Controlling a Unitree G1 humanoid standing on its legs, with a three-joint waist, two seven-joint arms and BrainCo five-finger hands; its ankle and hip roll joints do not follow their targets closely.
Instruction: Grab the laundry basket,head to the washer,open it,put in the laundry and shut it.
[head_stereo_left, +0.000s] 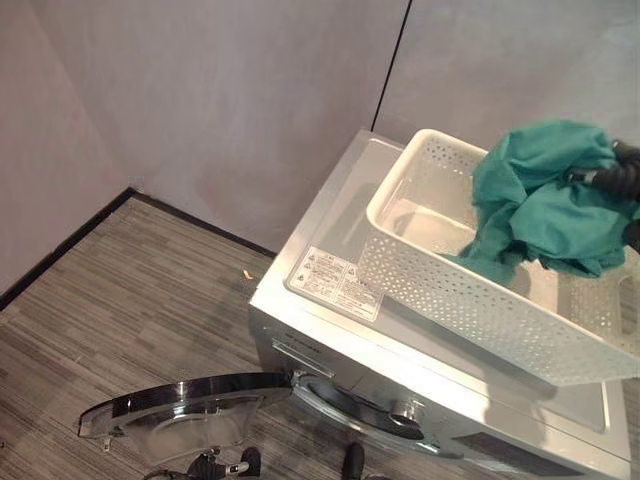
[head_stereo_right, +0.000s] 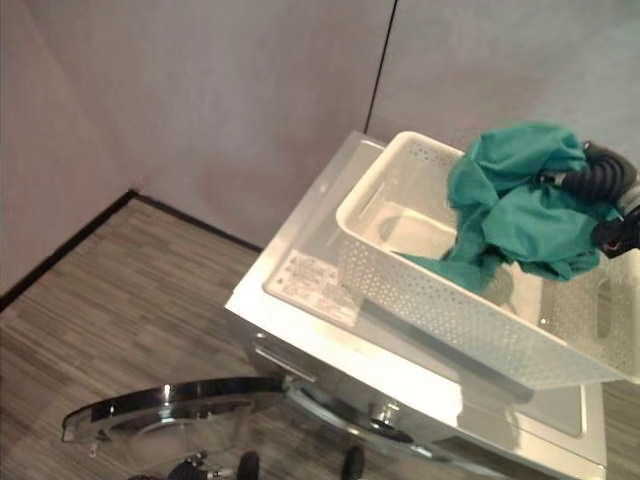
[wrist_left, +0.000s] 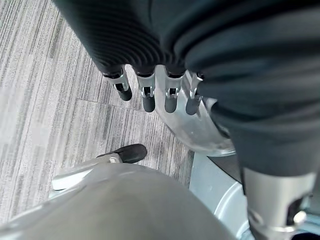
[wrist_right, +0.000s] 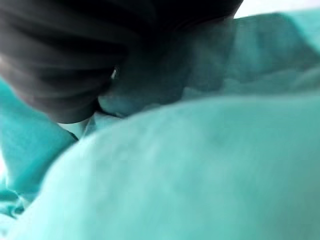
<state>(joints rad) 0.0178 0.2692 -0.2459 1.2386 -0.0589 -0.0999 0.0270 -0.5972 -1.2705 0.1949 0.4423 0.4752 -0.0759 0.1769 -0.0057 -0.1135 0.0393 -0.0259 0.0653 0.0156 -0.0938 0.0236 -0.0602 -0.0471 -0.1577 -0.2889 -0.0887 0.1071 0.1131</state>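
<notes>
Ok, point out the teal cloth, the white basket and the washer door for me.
teal cloth (head_stereo_left: 545, 205): left eye view, its bunched middle.
white basket (head_stereo_left: 450, 295): left eye view, perforated near wall.
washer door (head_stereo_left: 185, 405): left eye view, open glass.

teal laundry (head_stereo_left: 545, 200), white perforated basket (head_stereo_left: 455, 300)

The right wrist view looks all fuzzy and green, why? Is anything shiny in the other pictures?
In the right wrist view the teal cloth sits so near the camera that it blurs. In the left eye view light glares off the washer top and the open glass door. In the left wrist view the left hand looks sharp, the floor softer.
</notes>
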